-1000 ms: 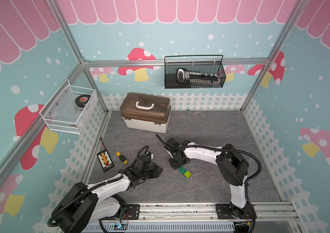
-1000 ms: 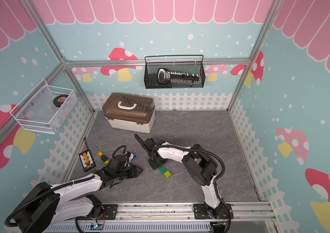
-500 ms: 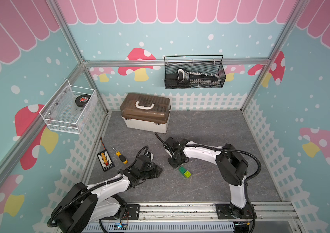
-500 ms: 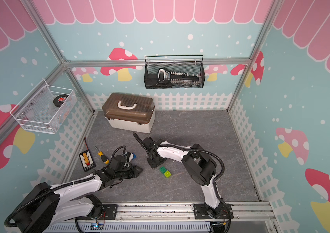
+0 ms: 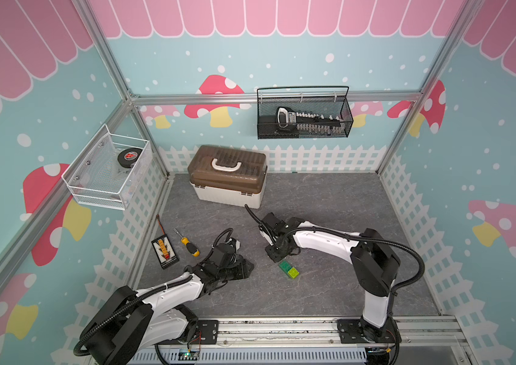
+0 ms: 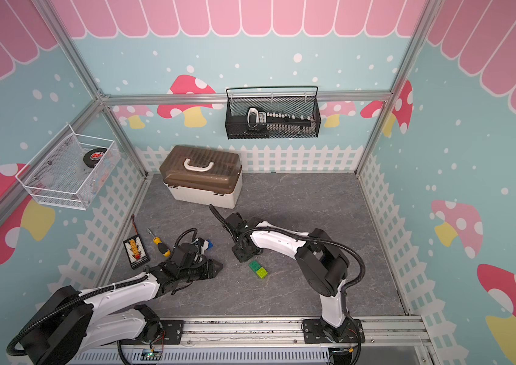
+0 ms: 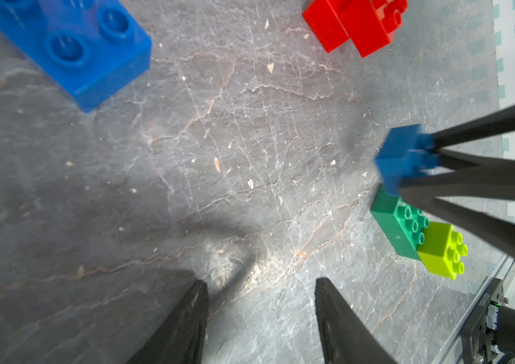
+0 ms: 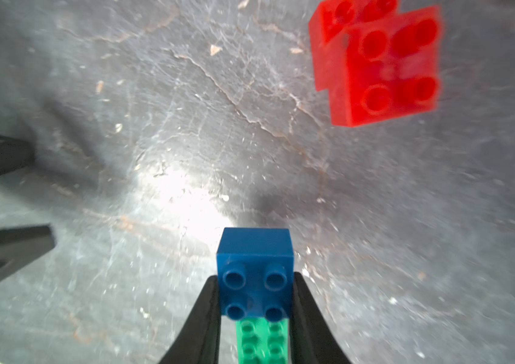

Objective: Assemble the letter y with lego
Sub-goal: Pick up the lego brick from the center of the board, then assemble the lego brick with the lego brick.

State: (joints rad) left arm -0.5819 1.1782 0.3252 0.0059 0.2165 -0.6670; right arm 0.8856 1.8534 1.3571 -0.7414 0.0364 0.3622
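Down at the right gripper (image 8: 254, 279), the jaws have pinched shut on a small blue brick (image 8: 254, 249) since a second ago; that arm has also lifted the gripper a little. The brick is held in the air just beside one end of the dark green bar (image 7: 395, 227), not pressed on. A lime brick (image 7: 442, 250) is stuck on the bar's other end, and that green-lime piece lies on the table (image 5: 329, 196) right where it was.

The left gripper (image 7: 259, 315) hasn't budged either. It's partly open with nothing in it, near the bar but not touching. Further out, two joined red bricks (image 8: 382, 63) and a second blue brick (image 7: 70, 47) lie free on the table.

In both top views the right gripper's own body hides the small blue brick. The screwdriver (image 5: 189, 246) and toolbox (image 5: 228, 175) are well off to the side.
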